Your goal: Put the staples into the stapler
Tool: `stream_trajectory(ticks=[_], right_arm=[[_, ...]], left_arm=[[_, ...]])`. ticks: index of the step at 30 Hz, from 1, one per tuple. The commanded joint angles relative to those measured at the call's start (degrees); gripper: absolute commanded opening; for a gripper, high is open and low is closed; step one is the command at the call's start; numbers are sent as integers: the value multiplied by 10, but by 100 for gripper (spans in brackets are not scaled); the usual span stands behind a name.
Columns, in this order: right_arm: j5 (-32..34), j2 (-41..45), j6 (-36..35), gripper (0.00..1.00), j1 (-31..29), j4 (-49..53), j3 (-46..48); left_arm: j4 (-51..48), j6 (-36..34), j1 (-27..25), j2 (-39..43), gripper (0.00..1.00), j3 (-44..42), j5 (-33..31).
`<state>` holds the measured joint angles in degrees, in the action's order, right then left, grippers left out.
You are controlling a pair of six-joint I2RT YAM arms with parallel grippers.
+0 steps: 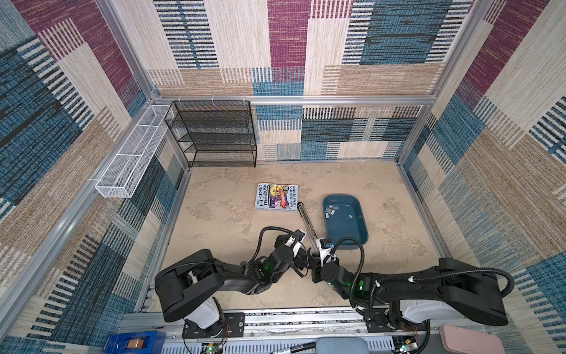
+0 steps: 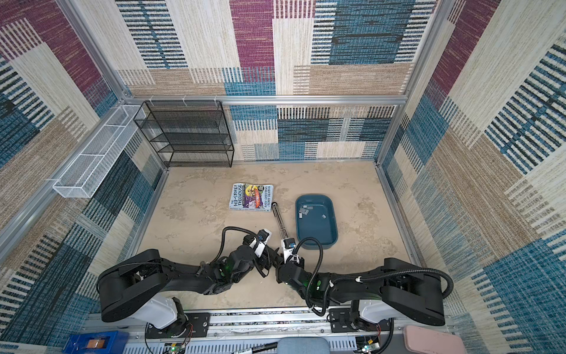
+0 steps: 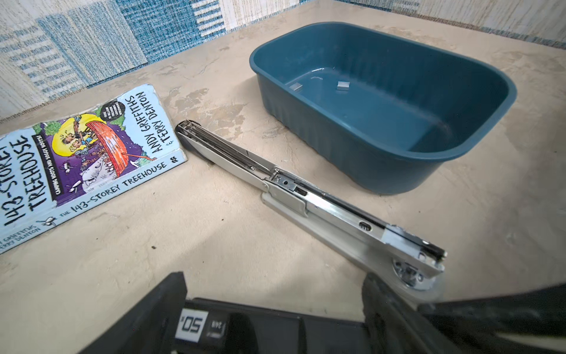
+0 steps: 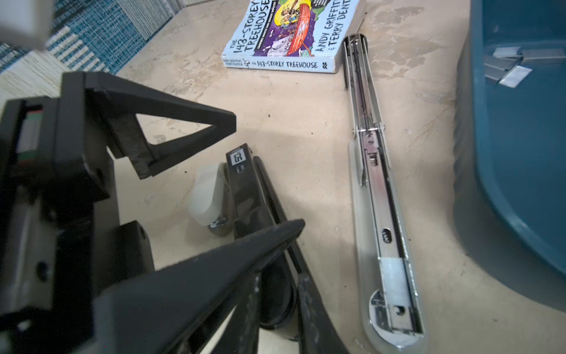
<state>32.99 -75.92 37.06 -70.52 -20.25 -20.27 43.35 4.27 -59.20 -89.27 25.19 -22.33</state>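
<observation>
Beige mottled tabletop (image 1: 214, 245), walled on three sides by woven patchwork panels in blue, plum and cream. Nearest, along the aluminium base rail: blue tape dispenser (image 1: 131, 341) at the left end, pink case (image 1: 471, 340) at the right. Just beyond, both black arms bent inward, wrists almost meeting at mid-table.

Left gripper (image 3: 274, 288) with jaws spread wide, a black stapler (image 4: 242, 190) marked 50 lying between the fingers. Right gripper (image 1: 313, 259) crowded against that same stapler's near end. Fingers plain to see at the bottom edge of its own wrist view, part open, one on either side of the stapler.

Just beside, toward the right: silver stapler (image 4: 376, 190) lying flat, swung fully open, magazine channel facing up, far end just beside the book's near right corner. Right of that, teal plastic tub (image 3: 398, 171), long side roughly parallel to the silver stapler, near but apart.

Staples (image 4: 505, 66) inside the tub: small grey strips, a loose cluster toward the far left corner, a couple of singles farther right on the tub floor.

Farther back, paperback "The 143-Storey Treehouse" (image 1: 277, 196) lying cover up. At the back wall, black mesh shelf rack (image 1: 214, 135) in the left corner. White mesh basket (image 1: 128, 159) fixed along the left wall.
</observation>
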Motion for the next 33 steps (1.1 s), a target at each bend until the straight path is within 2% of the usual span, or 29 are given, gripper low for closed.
stream_trajectory(ticks=[1, 10, 15, 21, 26, 30, 33], right_arm=[[-18, -13, 11, 24, 2, -3, -6], [-22, -53, 45, 20, 1, -6, 7], [-14, -38, 37, 21, 1, 12, -3], [23, 32, 32, 35, 2, 84, -25], [54, 63, 70, 38, 7, 168, -36], [58, 77, 99, 40, 21, 209, -29], [52, 81, 107, 40, 32, 221, -22]], left_arm=[[19, 3, 0, -15, 93, -1, -4], [68, 3, 0, -69, 93, -16, -10], [65, 1, 0, -62, 93, -11, -10], [-2, -9, 0, 6, 93, 16, -20], [-67, 8, 1, 55, 96, 47, -31], [-153, 59, 14, 73, 99, 86, -50], [-217, 96, 32, 76, 99, 115, -33]])
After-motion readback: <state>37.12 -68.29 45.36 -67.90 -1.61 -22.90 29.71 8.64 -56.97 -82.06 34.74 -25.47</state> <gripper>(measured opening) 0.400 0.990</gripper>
